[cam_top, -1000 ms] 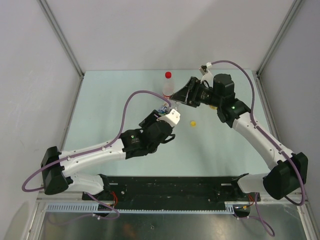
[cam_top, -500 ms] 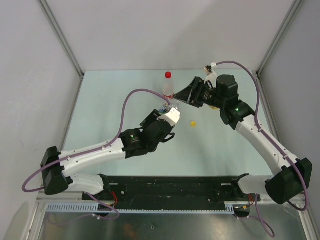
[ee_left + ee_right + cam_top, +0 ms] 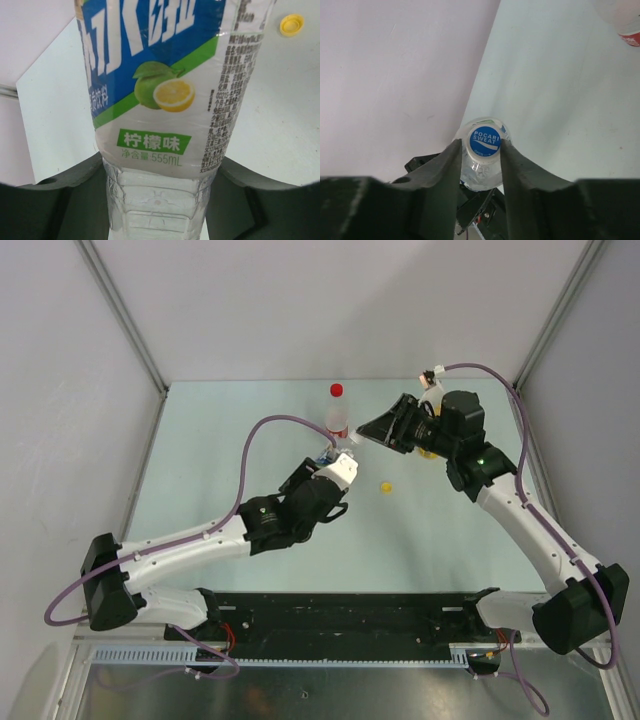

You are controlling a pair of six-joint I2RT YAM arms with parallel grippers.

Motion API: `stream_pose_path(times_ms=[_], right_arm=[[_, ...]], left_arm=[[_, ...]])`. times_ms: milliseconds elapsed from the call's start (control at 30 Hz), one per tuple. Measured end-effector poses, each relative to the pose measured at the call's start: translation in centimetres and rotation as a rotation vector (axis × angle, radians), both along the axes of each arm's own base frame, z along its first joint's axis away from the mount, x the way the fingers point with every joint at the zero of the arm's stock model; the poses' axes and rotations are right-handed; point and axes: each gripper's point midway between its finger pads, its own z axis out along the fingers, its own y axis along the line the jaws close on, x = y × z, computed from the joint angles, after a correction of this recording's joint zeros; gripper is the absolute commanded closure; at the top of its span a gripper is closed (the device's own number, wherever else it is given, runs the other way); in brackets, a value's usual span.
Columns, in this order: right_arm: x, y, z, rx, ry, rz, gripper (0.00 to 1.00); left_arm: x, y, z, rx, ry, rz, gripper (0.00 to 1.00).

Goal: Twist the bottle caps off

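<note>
My left gripper (image 3: pixel 335 462) is shut on the lower body of the clear bottle with the blue-white label (image 3: pixel 165 100) and holds it tilted. My right gripper (image 3: pixel 358 438) is closing just short of that bottle's white cap with a blue printed top (image 3: pixel 485 142). Its fingers (image 3: pixel 451 165) are just off the cap, which sits on the bottle neck. A loose yellow cap (image 3: pixel 385 486) lies on the table, also in the left wrist view (image 3: pixel 291 25). The bottle with the red-white label (image 3: pixel 337 420) stands upright with its red cap (image 3: pixel 337 390) on.
A bit of yellow (image 3: pixel 427 452) shows under my right wrist, mostly hidden by the arm. The pale green table (image 3: pixel 200 460) is walled at the back and on both sides. The red-white bottle stands close behind the held bottle.
My right arm and wrist have shifted a little to the right while the fingers have drawn back from the cap. My left gripper still holds the bottle in about the same place.
</note>
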Motion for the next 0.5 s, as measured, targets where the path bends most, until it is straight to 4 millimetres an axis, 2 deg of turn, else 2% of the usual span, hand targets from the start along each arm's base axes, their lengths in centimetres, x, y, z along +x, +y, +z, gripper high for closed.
stream_pose_path(times_ms=[100, 167, 300, 400, 500], right_arm=[[0.36, -0.25, -0.17, -0.004, -0.001, -0.015, 0.87], [0.42, -0.11, 0.01, 0.003, -0.007, -0.01, 0.96], [0.34, 0.17, 0.1, 0.008, -0.014, 0.005, 1.0], [0.29, 0.22, 0.18, 0.008, -0.021, 0.012, 0.87], [0.33, 0.16, 0.21, 0.002, -0.033, 0.015, 0.59]], left_arm=[[0.02, 0.13, -0.12, -0.002, 0.006, 0.005, 0.79], [-0.11, 0.22, -0.37, 0.01, 0.015, 0.001, 0.79], [-0.23, 0.32, -0.55, 0.018, 0.022, -0.002, 0.79], [-0.27, 0.27, -0.61, 0.018, 0.026, -0.006, 0.79], [-0.31, 0.22, -0.64, 0.017, 0.029, -0.01, 0.8]])
